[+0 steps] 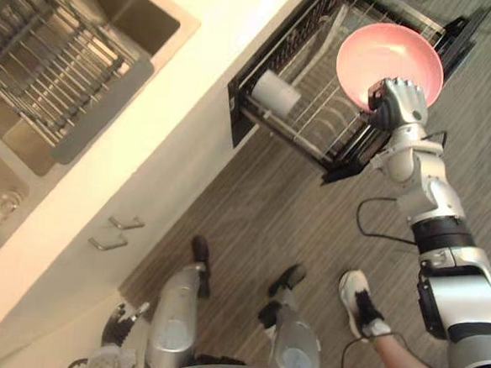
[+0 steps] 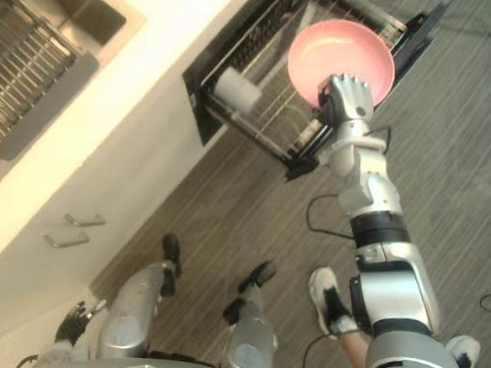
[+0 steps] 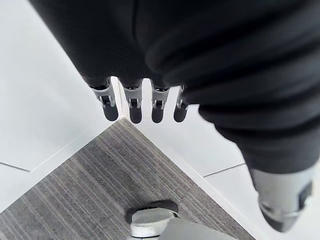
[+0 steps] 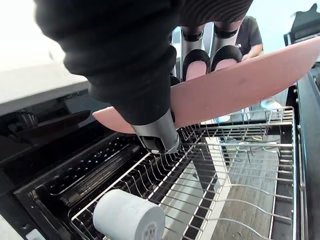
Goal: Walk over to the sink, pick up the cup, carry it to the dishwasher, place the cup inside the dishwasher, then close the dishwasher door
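Note:
My right hand is shut on the rim of a pink bowl and holds it above the pulled-out dishwasher rack. In the right wrist view the thumb presses under the bowl while the fingers curl over its rim. A white cup lies on its side in the near corner of the wire rack, apart from the hand. My left hand hangs low beside the cabinet front, fingers straight and holding nothing.
A double sink with a wire drying rack sits in the counter at the left; a glass stands in the near basin. Cabinet handles show below. A person's leg and shoe stand close by my right arm.

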